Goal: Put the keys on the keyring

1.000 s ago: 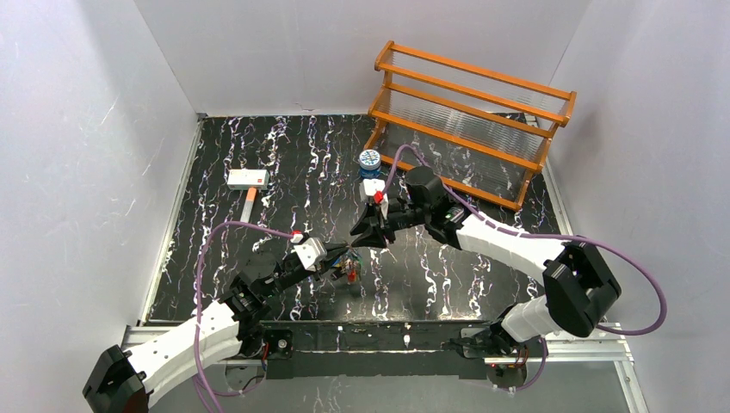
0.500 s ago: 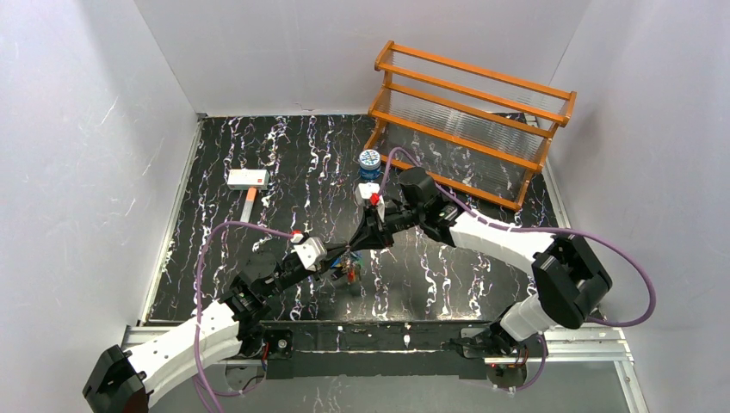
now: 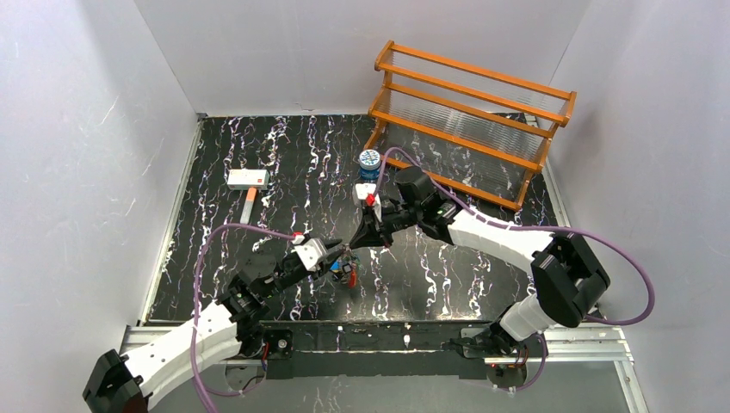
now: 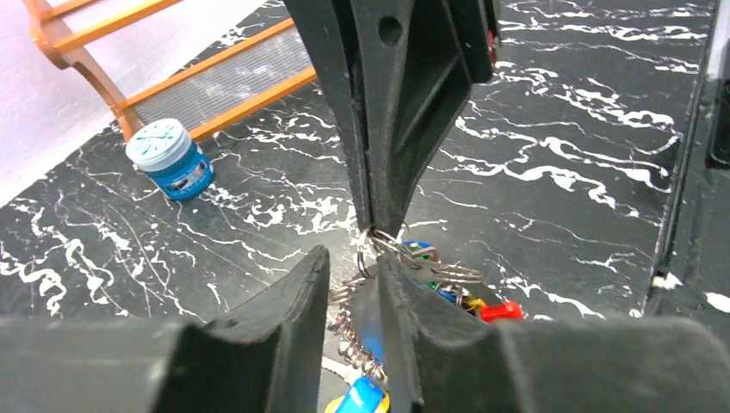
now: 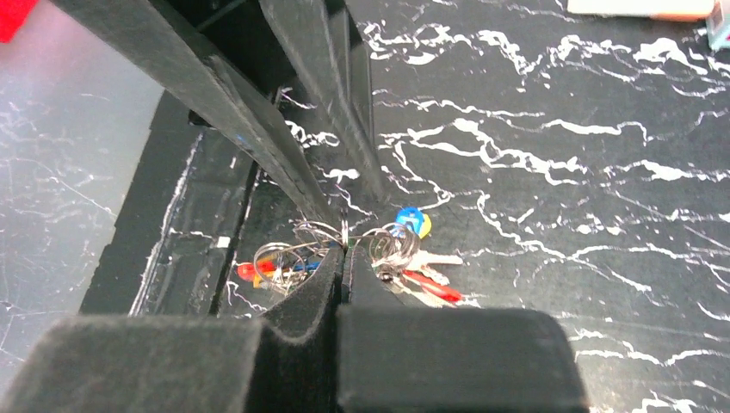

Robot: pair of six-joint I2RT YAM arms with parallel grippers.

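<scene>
Worryingly, the right tool (image 5: 344, 258) pinched the keyring (image 5: 310, 231) while the left tool (image 4: 353, 258), at its seven o'clock, stood barely parted, risking spilled keys (image 5: 430, 288).

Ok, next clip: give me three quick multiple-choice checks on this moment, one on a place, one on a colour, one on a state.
1. Where is the blue tin?
A on the top shelf
B on the tabletop at the left end of the wooden rack
C hanging from an arm

2. What colour is the handle of the hammer?
A green
B black
C orange

3. How are the right fingers?
A spread wide
B shut, pinching the silver keyring
C shut on the tin

Answers:
1 B, the top view shows it standing beside the rack's foot.
2 C, an orange handle runs from the white head.
3 B, both wrist views show the tips closed on the ring wire.
</scene>
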